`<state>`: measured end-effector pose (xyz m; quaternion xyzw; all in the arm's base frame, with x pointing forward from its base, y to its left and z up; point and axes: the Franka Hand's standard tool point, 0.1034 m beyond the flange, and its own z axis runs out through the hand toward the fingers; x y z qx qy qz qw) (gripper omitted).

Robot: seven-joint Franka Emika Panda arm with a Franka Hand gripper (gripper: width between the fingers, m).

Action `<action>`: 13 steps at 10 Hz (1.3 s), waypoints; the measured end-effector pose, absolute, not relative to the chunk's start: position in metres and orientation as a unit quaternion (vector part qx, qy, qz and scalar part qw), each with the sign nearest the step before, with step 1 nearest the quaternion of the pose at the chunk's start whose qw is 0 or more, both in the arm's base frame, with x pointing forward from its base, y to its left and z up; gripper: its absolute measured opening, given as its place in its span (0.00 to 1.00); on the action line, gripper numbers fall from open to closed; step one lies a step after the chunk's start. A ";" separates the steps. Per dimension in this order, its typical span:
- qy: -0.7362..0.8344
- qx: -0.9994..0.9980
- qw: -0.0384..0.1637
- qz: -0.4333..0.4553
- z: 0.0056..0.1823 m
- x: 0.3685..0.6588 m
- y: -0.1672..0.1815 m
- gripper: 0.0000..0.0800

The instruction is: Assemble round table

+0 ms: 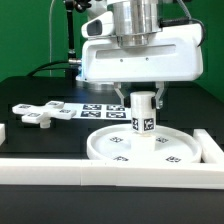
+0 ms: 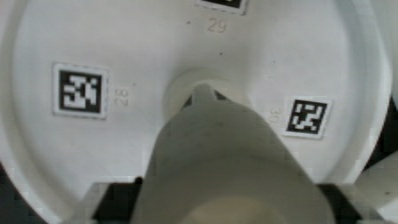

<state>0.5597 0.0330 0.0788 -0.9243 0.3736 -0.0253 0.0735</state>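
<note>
The white round top (image 1: 100, 148) lies flat on the table with its rim up, near the front. My gripper (image 1: 143, 100) is shut on the short cylindrical leg (image 1: 143, 121) and holds it upright at the centre of the top. The leg's lower end meets the disc's middle. In the wrist view the leg (image 2: 217, 150) runs from between my fingers (image 2: 121, 196) down to the disc (image 2: 107, 55); my gripper (image 2: 222, 205) is at the picture's edge. The flat cross-shaped base (image 1: 42, 113) lies loose at the exterior view's left.
The marker board (image 1: 102, 108) lies behind the disc. A long white border bar (image 1: 100, 171) runs along the front, and another (image 1: 209, 148) stands at the exterior view's right. A green wall is behind.
</note>
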 end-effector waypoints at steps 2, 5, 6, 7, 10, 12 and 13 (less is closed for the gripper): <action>0.420 -0.904 0.076 -0.021 0.078 0.559 0.035 0.51; 0.499 -0.862 0.088 -0.010 0.078 0.559 0.036 0.51; 0.533 -0.841 0.093 -0.004 0.078 0.558 0.036 0.51; 0.590 -0.801 0.101 0.005 0.077 0.558 0.035 0.51; 0.745 -0.656 0.116 0.038 0.076 0.558 0.032 0.51; 0.806 -0.575 0.129 0.056 0.075 0.557 0.030 0.51; 0.829 -0.539 0.134 0.064 0.075 0.558 0.030 0.51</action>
